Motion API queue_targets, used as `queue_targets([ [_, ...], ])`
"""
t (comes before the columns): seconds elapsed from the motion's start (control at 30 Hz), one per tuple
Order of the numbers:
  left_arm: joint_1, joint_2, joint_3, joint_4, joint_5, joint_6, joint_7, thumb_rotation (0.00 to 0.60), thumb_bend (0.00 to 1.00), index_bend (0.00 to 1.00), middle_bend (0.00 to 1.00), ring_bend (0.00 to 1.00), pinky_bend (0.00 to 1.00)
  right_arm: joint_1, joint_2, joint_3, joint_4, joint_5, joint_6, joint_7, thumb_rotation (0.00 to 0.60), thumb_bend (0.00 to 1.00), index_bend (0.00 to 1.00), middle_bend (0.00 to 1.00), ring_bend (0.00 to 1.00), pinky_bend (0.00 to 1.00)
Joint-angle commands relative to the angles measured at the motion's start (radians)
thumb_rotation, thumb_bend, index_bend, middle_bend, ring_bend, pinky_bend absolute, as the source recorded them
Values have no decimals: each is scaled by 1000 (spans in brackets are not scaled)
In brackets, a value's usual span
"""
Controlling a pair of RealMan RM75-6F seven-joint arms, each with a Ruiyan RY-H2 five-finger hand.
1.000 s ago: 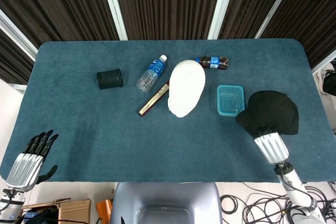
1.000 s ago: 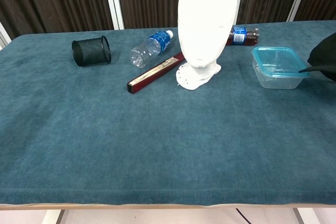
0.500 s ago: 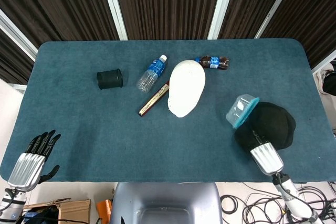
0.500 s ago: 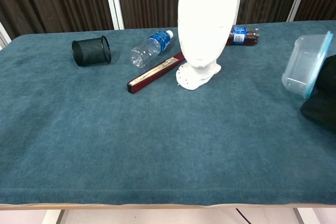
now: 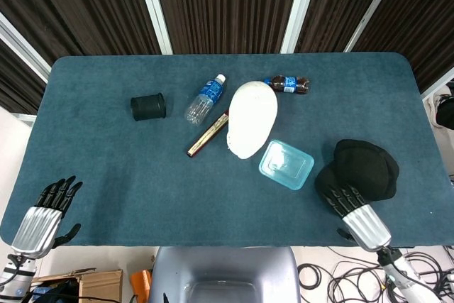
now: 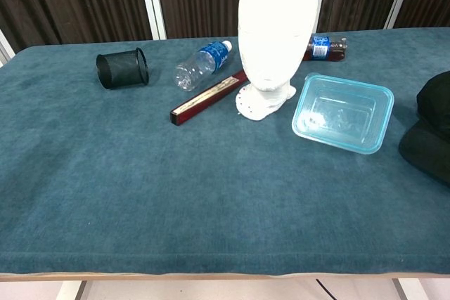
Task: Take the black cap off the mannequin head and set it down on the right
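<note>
The black cap (image 5: 362, 169) lies on the table at the right; in the chest view the cap (image 6: 432, 128) is cut off by the right edge. The white mannequin head (image 5: 252, 118) stands bare in the middle of the table, and the chest view shows the same head (image 6: 276, 29) upright. My right hand (image 5: 351, 207) is at the cap's near edge, its fingers spread flat on the brim and gripping nothing. My left hand (image 5: 46, 211) hangs open off the table's near left corner. Neither hand shows in the chest view.
A clear teal container (image 5: 286, 164) sits between the head and the cap. Behind and left of the head lie a cola bottle (image 5: 287, 85), a water bottle (image 5: 206, 98), a long brown box (image 5: 208, 133) and a black mesh cup (image 5: 148, 107).
My right hand drew back toward the near edge and left the cap on the table. The teal container tipped up against the cap, then landed further left and nearer. The left hand barely moved.
</note>
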Motion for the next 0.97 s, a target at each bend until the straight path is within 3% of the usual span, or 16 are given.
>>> queue_targets([
  [0.03, 0, -1, 0, -1, -1, -1, 2, 600, 296, 0, 0, 35, 116, -29, 164, -4, -224, -2, 34, -101, 535, 0, 0, 0, 0, 12],
  [0.2, 0, -2, 0, -1, -1, 0, 4, 600, 296, 0, 0, 34, 116, -51, 205, 6, -291, 10, 62, -133, 548, 0, 0, 0, 0, 1],
  [0.3, 3, -2, -2, -2, -2, 7, 8, 600, 295, 0, 0, 35, 116, -114, 286, 13, -445, 78, 86, -173, 565, 0, 0, 0, 0, 0],
  [0.33, 6, -1, -3, -2, -1, 14, 9, 600, 295, 0, 0, 35, 116, -161, 326, 6, -535, 135, 102, -125, 579, 0, 0, 0, 0, 0],
  [0.4, 9, -2, -1, -2, -1, 17, 11, 600, 295, 0, 0, 34, 116, -206, 355, 0, -589, 160, 133, -69, 600, 0, 0, 0, 0, 0],
  [0.97, 14, -1, -3, -3, -3, 25, 15, 600, 295, 0, 0, 34, 116, -268, 345, 77, -583, 190, 127, -46, 600, 0, 0, 0, 0, 0],
])
